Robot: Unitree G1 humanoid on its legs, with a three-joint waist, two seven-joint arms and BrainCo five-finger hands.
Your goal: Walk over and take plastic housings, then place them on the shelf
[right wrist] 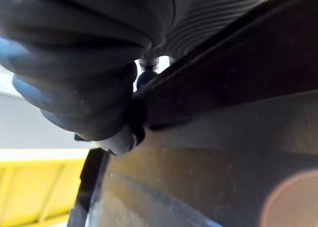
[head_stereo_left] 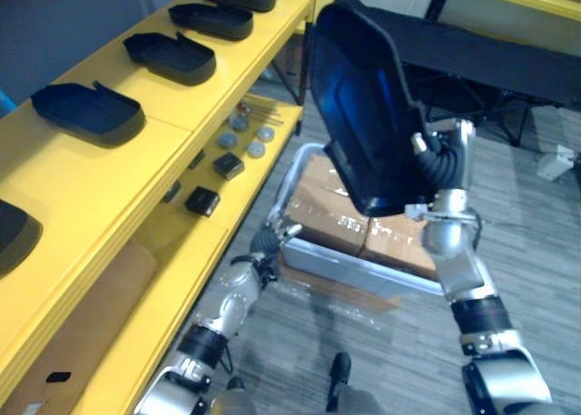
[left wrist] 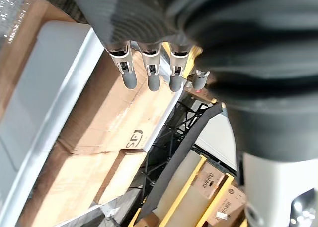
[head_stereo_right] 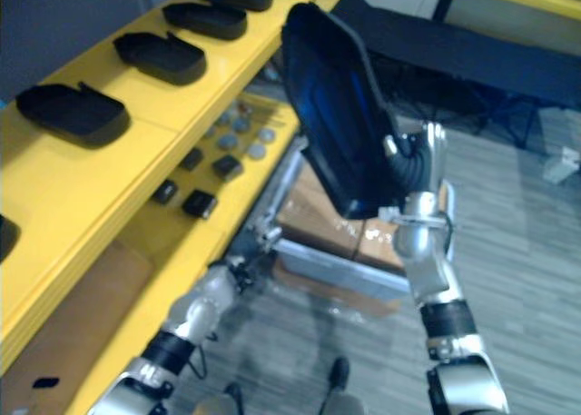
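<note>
The right hand [head_stereo_left: 442, 165] has its fingers curled round the lower edge of a black housing [head_stereo_left: 363, 106], holding it upright in the air just off the front of the yellow shelf [head_stereo_left: 136, 183]. The left hand [head_stereo_left: 270, 240] hangs beside the shelf's lower level, fingers loose and holding nothing. I'd call this the carry. The next move calls for the left hand to grasp the housing's left side.
</note>
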